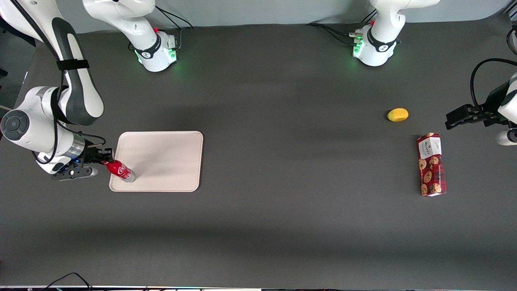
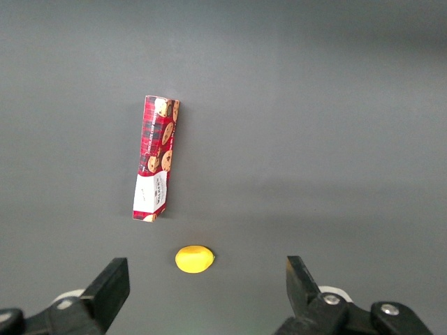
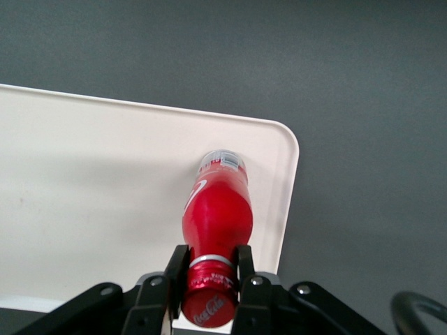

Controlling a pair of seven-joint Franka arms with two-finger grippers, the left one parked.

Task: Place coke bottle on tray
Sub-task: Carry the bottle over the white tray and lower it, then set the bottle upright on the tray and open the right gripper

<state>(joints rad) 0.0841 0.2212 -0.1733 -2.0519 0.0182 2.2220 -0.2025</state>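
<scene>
From the front, the pincer [image 1: 106, 158] sits just past the tray's [image 1: 169, 157] short edge at the working arm's end of the desk [image 1: 282, 226], and it holds the coke bottle [image 1: 120, 170] by the neck under the cap. The bottle is nearly upright: its cap is up at the pincer and its clear bottom sits on the tray, in the corner nearest the front camera at the working arm's end. So its long line runs from the pincer nearly straight down onto the tray, and the next move, I think, is just to let go. I count one bottle, one tray, one cookie box [image 1: 431, 164] and one small yellow fruit [image 1: 398, 114], both well apart toward the parked arm's end. In the parked arm's wrist view there is one cookie box [image 2: 155, 158] lying flat and one yellow fruit [image 2: 194, 259] near its white end; no bottle or tray shows here. In the working arm's wrist view, two black fingers [image 3: 177, 269] pinch the bottle [image 3: 216, 216] just under its red cap, and its bottom touches the tray [image 3: 91, 181] near a rounded corner.
</scene>
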